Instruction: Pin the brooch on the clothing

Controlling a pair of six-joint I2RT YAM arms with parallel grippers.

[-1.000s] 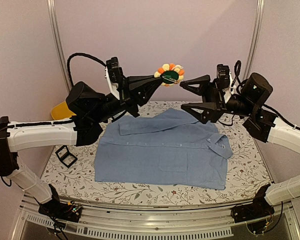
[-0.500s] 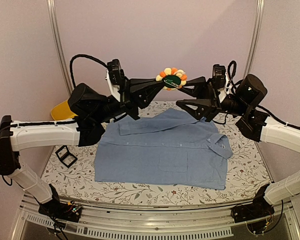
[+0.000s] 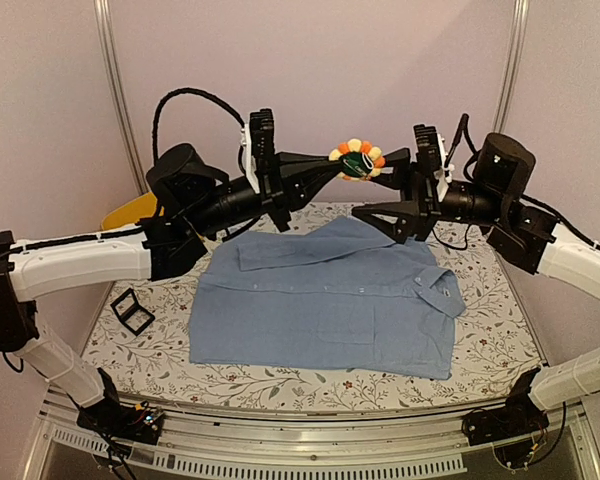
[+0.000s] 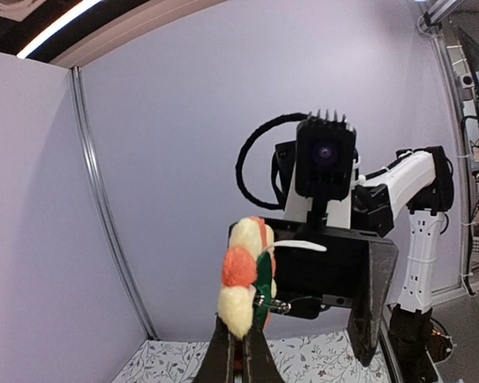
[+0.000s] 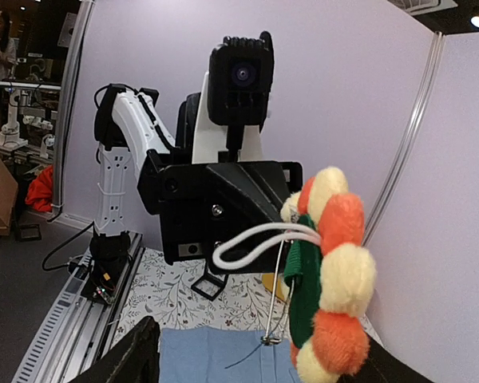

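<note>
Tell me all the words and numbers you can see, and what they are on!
None: no word, number or sign can be read in any view.
The shirt, the brooch and the small black box carry no writing.
The table cover shows only a flower pattern.
The boards at the arm bases are too small to read.

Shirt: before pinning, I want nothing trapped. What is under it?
The shirt lies on the floral table cover, visible around its edges. Anything directly beneath the cloth is hidden.
</note>
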